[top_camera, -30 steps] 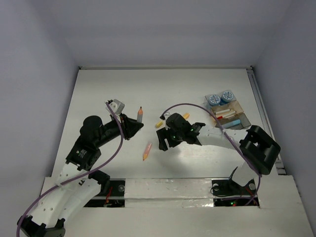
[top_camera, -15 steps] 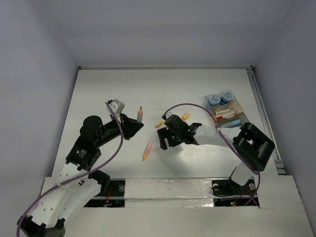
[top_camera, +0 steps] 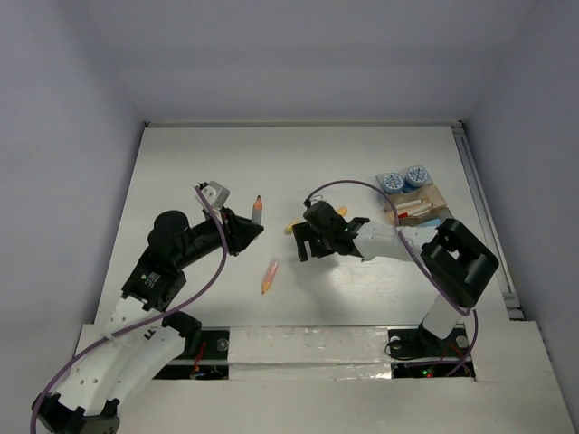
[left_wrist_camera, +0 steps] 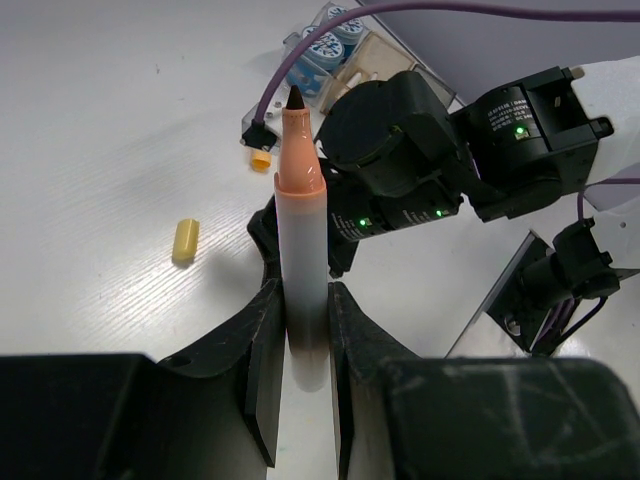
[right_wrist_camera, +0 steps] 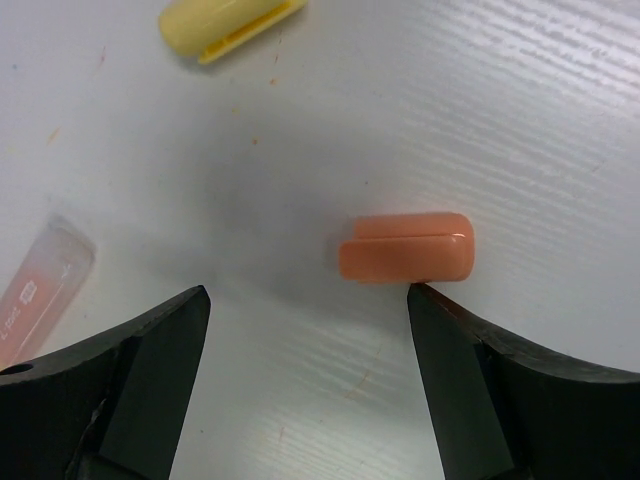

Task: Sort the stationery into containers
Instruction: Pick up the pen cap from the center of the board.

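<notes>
My left gripper (left_wrist_camera: pixel 304 300) is shut on an uncapped marker (left_wrist_camera: pixel 303 210) with a white barrel, orange collar and dark tip, held upright; from above, the marker (top_camera: pixel 257 210) sticks out past the left gripper (top_camera: pixel 242 231). The right gripper (right_wrist_camera: pixel 308 295) hangs open low over the table, an orange cap (right_wrist_camera: pixel 405 248) lying between its fingers, close to the right fingertip (right_wrist_camera: pixel 440 320). A yellow cap (right_wrist_camera: pixel 230 22) lies further on. The containers (top_camera: pixel 423 210) sit at the right with some stationery in them. From above, the right gripper (top_camera: pixel 305 246) hides the orange cap.
A pink-orange pen (top_camera: pixel 270 276) lies on the table near the front. Two round blue-and-white pots (top_camera: pixel 404 179) stand behind the trays. A small orange piece (top_camera: pixel 341 212) and the yellow cap (top_camera: pixel 291 227) lie beside the right arm.
The right gripper has moved a little away from the near edge and its jaws have stayed open. The left arm and its marker have not moved.
</notes>
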Available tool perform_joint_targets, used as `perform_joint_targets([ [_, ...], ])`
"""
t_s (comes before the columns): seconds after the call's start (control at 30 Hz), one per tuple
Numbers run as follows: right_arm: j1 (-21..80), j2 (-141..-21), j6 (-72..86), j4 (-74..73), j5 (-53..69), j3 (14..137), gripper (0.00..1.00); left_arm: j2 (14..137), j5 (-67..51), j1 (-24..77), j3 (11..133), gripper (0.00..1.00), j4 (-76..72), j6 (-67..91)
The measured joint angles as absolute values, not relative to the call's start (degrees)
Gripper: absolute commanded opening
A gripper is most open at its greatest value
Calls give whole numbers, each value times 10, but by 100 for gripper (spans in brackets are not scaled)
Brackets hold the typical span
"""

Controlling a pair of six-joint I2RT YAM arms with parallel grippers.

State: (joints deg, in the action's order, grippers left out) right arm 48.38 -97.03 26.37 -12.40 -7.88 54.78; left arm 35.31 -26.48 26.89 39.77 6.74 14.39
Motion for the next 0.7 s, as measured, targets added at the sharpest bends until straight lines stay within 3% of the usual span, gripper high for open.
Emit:
perform_joint_targets([
  [0.27, 470, -1006, 256, -131, -110, 587, 86, 355, -265, 269, 398, 0, 67, 144],
  [0.57, 470, -1043, 249, -163, -156, 633, 69, 354, -265, 269, 398, 0, 67, 144],
  [0.7, 470, -1058, 246, -173, -175, 651, 57, 354, -265, 269, 398, 0, 67, 144],
])
